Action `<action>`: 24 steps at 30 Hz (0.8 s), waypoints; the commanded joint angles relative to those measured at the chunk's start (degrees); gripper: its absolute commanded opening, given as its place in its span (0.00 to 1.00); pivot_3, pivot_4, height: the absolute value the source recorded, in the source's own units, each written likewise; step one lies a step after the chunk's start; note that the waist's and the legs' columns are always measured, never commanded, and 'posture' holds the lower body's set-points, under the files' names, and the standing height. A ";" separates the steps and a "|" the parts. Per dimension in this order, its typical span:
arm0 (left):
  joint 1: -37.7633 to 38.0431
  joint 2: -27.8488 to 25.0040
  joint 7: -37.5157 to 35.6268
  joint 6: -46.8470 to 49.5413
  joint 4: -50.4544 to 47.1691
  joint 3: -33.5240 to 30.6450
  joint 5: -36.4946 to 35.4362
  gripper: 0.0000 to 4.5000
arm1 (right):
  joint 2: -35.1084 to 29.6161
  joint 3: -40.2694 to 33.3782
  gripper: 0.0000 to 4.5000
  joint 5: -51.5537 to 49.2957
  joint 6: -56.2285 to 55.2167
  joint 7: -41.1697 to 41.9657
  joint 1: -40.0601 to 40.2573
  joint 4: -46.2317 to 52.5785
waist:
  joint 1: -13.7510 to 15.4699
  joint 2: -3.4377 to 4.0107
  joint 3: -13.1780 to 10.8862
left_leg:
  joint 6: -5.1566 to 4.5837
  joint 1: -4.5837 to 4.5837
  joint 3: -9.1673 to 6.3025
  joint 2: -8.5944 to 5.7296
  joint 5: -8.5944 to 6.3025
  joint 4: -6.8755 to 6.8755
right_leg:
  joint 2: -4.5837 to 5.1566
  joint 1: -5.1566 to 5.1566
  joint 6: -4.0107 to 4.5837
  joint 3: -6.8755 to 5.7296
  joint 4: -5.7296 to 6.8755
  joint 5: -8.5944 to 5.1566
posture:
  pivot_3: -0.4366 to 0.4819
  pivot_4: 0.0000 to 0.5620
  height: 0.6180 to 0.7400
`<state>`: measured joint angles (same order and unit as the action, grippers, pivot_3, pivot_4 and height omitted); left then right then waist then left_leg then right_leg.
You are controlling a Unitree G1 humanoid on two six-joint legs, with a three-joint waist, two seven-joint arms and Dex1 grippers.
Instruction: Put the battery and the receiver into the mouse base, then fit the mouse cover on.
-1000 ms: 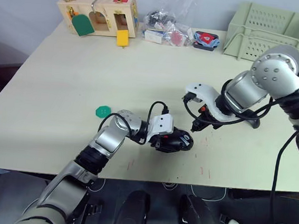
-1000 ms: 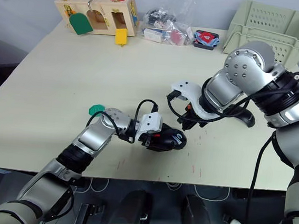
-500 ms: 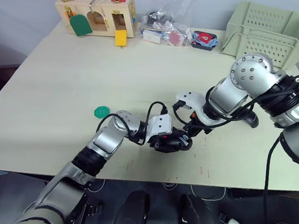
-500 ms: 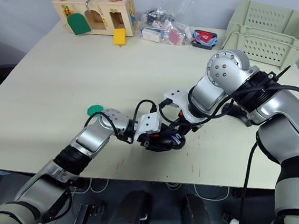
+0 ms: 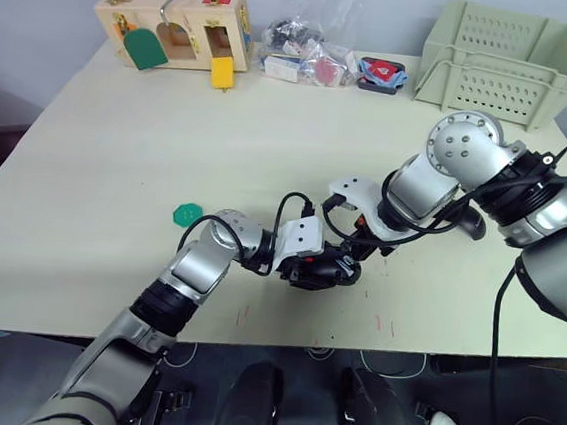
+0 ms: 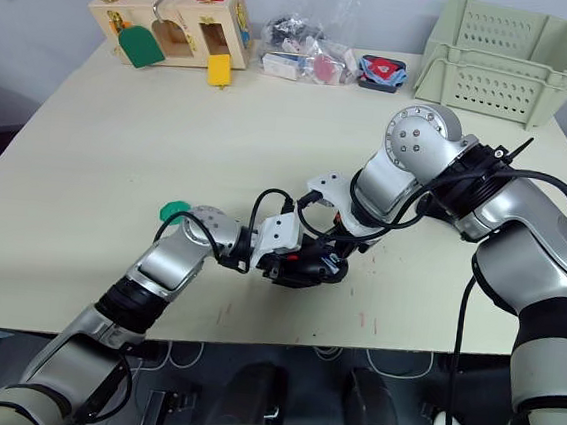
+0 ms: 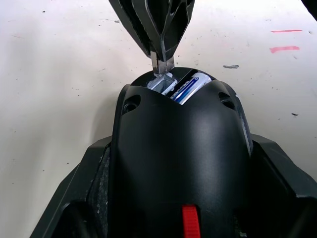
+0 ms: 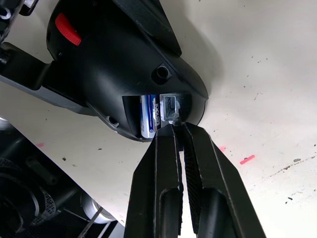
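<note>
The table (image 5: 116, 176) carries the mouse base (image 7: 181, 148), clamped between the left gripper's (image 5: 323, 272) fingers. The right gripper (image 8: 177, 124), fingers pinched narrow on the silver receiver (image 8: 172, 106), meets the base's open end. The battery (image 8: 148, 116) lies inside, just beside those tips.

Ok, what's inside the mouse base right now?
Inside the mouse base, the blue-and-white battery lies beside a small silver receiver, which the right claw pinches. The black shell hides the rest.
</note>
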<state>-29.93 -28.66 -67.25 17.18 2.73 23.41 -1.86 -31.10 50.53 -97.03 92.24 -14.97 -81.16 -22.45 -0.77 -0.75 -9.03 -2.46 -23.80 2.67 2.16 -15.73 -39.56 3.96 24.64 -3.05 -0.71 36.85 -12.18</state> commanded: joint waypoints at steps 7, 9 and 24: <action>2.13 -1.36 -0.52 1.80 0.76 2.01 1.48 0.66 | 1.25 -2.93 0.00 1.16 0.26 0.39 -0.17 0.48 | -0.10 0.00 0.00 | 0.00 0.01 0.01 0.00 0.00 0.10 | 0.00 0.04 0.00 0.00 0.00 0.00 | 0.48 0.27 1.00; 2.22 -1.40 -0.56 1.85 0.68 2.01 1.44 0.66 | 1.52 -3.21 0.00 1.58 0.26 0.48 0.02 0.61 | -0.10 0.00 0.00 | 0.00 0.01 0.01 0.01 0.00 0.10 | 0.00 0.04 0.01 0.00 -0.01 0.00 | 0.48 0.27 1.00; 2.57 -1.63 -0.47 2.00 0.14 2.04 1.49 0.66 | 2.13 -4.04 0.00 4.67 0.26 1.02 1.77 1.66 | -0.14 0.00 0.00 | 0.00 0.01 0.01 0.01 0.00 0.16 | 0.00 0.05 0.01 0.01 -0.04 -0.01 | 0.48 0.27 1.00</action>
<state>-29.20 -29.02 -67.13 17.41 1.68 23.10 -1.90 -28.79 48.29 -92.82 92.23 -14.02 -79.55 -22.13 -0.91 -0.75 -9.03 -2.46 -23.78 2.68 2.17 -15.73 -39.40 3.96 24.69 -3.05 -0.70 36.80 -12.19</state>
